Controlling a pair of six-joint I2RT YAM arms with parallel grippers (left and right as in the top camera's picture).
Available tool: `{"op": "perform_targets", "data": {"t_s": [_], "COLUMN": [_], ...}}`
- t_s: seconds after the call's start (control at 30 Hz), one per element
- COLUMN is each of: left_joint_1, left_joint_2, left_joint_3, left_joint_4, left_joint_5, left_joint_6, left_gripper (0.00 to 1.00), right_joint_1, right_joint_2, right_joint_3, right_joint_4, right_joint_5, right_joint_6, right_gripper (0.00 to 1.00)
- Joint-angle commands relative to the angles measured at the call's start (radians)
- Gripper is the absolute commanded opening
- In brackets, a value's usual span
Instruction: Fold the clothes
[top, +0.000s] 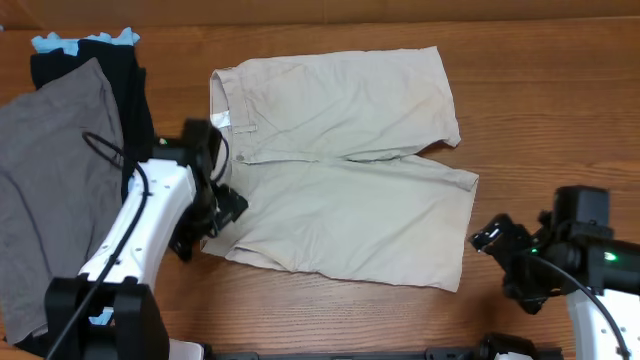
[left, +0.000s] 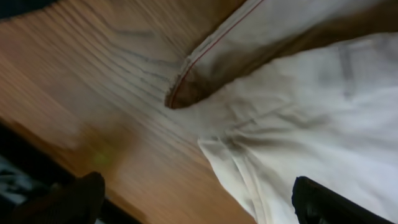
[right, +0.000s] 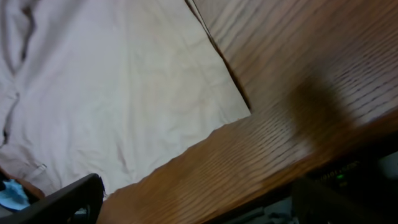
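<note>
Hovering at the shorts (top: 340, 170) waist edge, left gripper (top: 228, 205) apparently spread.

A big brown wooden table (top: 540, 120) fills the view. Thin lines run along its wood. The light is soft and warm, and the wood shines a little. A grey cloth (top: 50, 180) lies on the left end of the table. A black cloth (top: 125, 80) and a light-blue cloth (top: 50, 42) lie at the table's far left corner. A dark shadow (right: 317, 106) sits near one table edge.
</note>
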Motion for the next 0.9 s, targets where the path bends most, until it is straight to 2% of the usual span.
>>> {"op": "perform_targets", "data": {"t_s": [0.0, 0.1, 0.3, 0.4, 0.5, 0.57, 0.63, 0.87], "left_joint_1": [-0.002, -0.002, -0.002, -0.002, -0.002, -0.002, -0.002, -0.002], "left_joint_2": [-0.014, -0.014, -0.013, -0.012, -0.012, -0.012, -0.012, -0.012], "left_joint_3": [-0.103, -0.205, -0.324, -0.363, -0.381, -0.383, -0.383, -0.383], "left_joint_4": [0.087, 0.220, 0.352, 0.392, 0.410, 0.414, 0.424, 0.470], "left_joint_5": [0.020, 0.047, 0.101, 0.098, 0.095, 0.079, 0.063, 0.067], "left_joint_6": [-0.072, -0.072, -0.087, -0.121, -0.129, -0.134, -0.139, -0.138], "left_gripper": [0.97, 0.97, 0.95, 0.87, 0.44, 0.22, 0.04, 0.04], "right_joint_1": [0.006, 0.006, 0.006, 0.006, 0.006, 0.006, 0.006, 0.046], "right_joint_2": [-0.008, -0.008, -0.008, -0.008, -0.007, -0.006, -0.006, -0.006], "right_joint_3": [-0.062, -0.100, -0.107, -0.107, -0.121, -0.143, -0.180, -0.322], "right_joint_4": [0.038, 0.081, 0.092, 0.092, 0.093, 0.098, 0.116, 0.199], "right_joint_5": [-0.033, -0.034, -0.031, -0.030, -0.030, -0.030, -0.031, -0.040], "right_joint_6": [0.011, 0.009, 0.009, 0.009, 0.020, 0.043, 0.066, 0.161], "right_gripper": [1.00, 0.99, 0.92, 0.89, 0.85, 0.85, 0.85, 0.84]}}
